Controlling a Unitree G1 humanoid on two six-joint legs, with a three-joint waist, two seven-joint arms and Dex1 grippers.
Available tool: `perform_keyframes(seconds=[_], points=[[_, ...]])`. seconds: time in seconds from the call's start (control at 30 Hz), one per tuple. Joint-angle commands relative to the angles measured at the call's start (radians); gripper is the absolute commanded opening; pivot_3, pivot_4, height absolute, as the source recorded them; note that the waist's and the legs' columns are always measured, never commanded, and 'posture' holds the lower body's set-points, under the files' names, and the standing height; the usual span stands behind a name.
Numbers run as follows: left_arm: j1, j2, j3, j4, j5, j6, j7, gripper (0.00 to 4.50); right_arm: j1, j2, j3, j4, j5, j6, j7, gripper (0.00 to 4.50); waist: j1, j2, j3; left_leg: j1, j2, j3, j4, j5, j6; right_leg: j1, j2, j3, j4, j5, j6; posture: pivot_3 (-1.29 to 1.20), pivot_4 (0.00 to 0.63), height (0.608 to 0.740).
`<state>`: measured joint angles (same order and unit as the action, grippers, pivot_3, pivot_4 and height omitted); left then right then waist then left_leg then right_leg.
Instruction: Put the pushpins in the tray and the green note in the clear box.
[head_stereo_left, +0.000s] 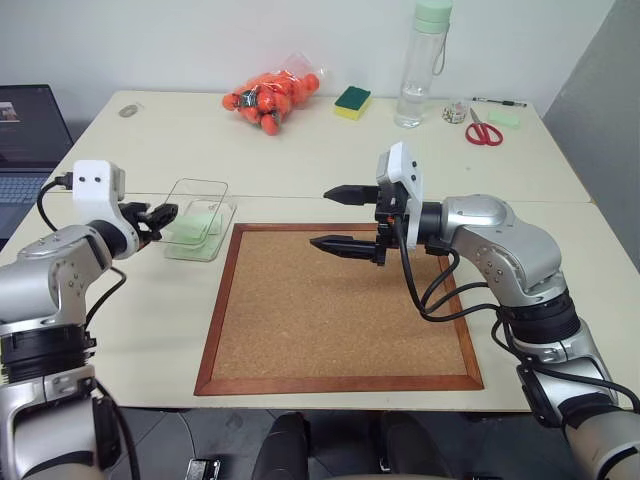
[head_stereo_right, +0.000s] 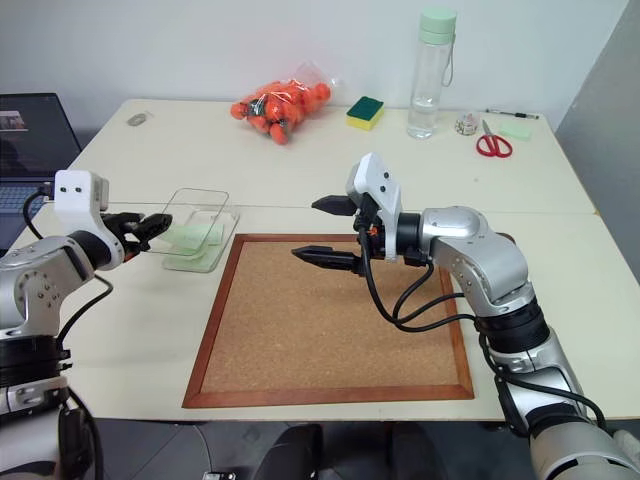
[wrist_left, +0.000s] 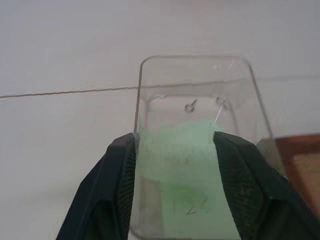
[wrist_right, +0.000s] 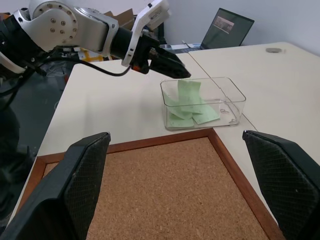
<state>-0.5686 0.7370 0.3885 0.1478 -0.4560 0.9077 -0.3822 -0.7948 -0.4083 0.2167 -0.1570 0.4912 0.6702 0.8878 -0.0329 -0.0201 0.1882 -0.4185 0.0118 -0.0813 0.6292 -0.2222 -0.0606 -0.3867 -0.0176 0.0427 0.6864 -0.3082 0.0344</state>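
A laptop (head_stereo_left: 25, 140) sits at the far left of the counter (head_stereo_left: 300, 170). Next comes the left pincer (head_stereo_left: 160, 218), fingers parted, right at the rim of the clear box (head_stereo_left: 200, 215). Inside the box are green notes (wrist_right: 190, 107), one standing tilted. The cork board (head_stereo_left: 340, 305) is beside it, with the right pincer (head_stereo_left: 340, 218) spread wide and empty above it. At the back are an orange bag (head_stereo_left: 270, 95), sponge (head_stereo_left: 352, 101), bottle (head_stereo_left: 425, 60) and scissors (head_stereo_left: 483, 130).
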Motion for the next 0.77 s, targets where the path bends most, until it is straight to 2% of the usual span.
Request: perform_keyframes(seconds=[0.03, 0.2, 0.37, 0.43, 0.57, 0.77], points=[[-0.023, -0.01, 0.06, -0.052, -0.015, 0.024, 0.053, 3.57, -0.024, 0.0, -0.027, -0.039, 0.006, 0.0, -0.005, 4.5, 0.0, 0.0, 0.0, 0.0, 0.0, 0.0, 0.0, 0.0, 0.0, 0.0, 0.0, 0.0, 0.001, 0.0, 0.0, 0.0, 0.15, 0.74], [0.005, 0.004, 0.039, -0.117, 0.046, -0.085, 0.076, 4.43, -0.026, -0.001, -0.034, -0.041, 0.008, 0.0, -0.01, 4.5, -0.001, 0.0, 0.0, 0.001, 0.0, 0.0, 0.0, 0.0, 0.0, -0.001, 0.0, 0.0, 0.003, 0.0, 0.0, 0.0, 0.15, 0.74], [0.182, 0.048, -0.006, -0.355, 0.034, -0.128, -0.05, 4.43, 0.051, -0.054, -0.03, -0.075, -0.015, -0.041, 0.013, 4.5, -0.002, 0.0, 0.0, 0.001, 0.001, 0.0, 0.0, 0.001, -0.001, -0.001, -0.001, 0.001, 0.003, 0.0, 0.0, 0.0, 0.15, 0.74], [0.3, 0.04, -0.014, -0.501, 0.063, -0.228, -0.081, 4.43, 0.12, -0.098, -0.025, -0.092, -0.06, -0.125, 0.037, 4.5, 0.0, 0.0, 0.0, 0.001, 0.0, 0.0, 0.0, 0.0, -0.001, -0.001, -0.001, 0.001, 0.003, 0.0, 0.0, 0.0, 0.15, 0.74], [0.448, -0.031, -0.027, -0.682, 0.034, -0.245, -0.07, 4.43, 0.255, -0.156, -0.037, -0.104, -0.121, -0.251, 0.052, 4.5, 0.007, 0.0, 0.0, 0.001, -0.001, 0.001, 0.0, 0.0, -0.001, 0.002, -0.003, 0.001, -0.002, 0.0, 0.0, 0.0, 0.15, 0.74], [0.567, -0.144, -0.07, -0.784, 0.004, -0.276, -0.06, 4.43, 0.415, -0.153, -0.1, -0.108, -0.136, -0.33, -0.004, 4.5, 0.004, 0.0, 0.0, 0.004, 0.001, 0.0, 0.0, 0.0, -0.001, 0.006, -0.001, 0.001, -0.003, 0.001, 0.002, 0.0, 0.15, 0.74]])
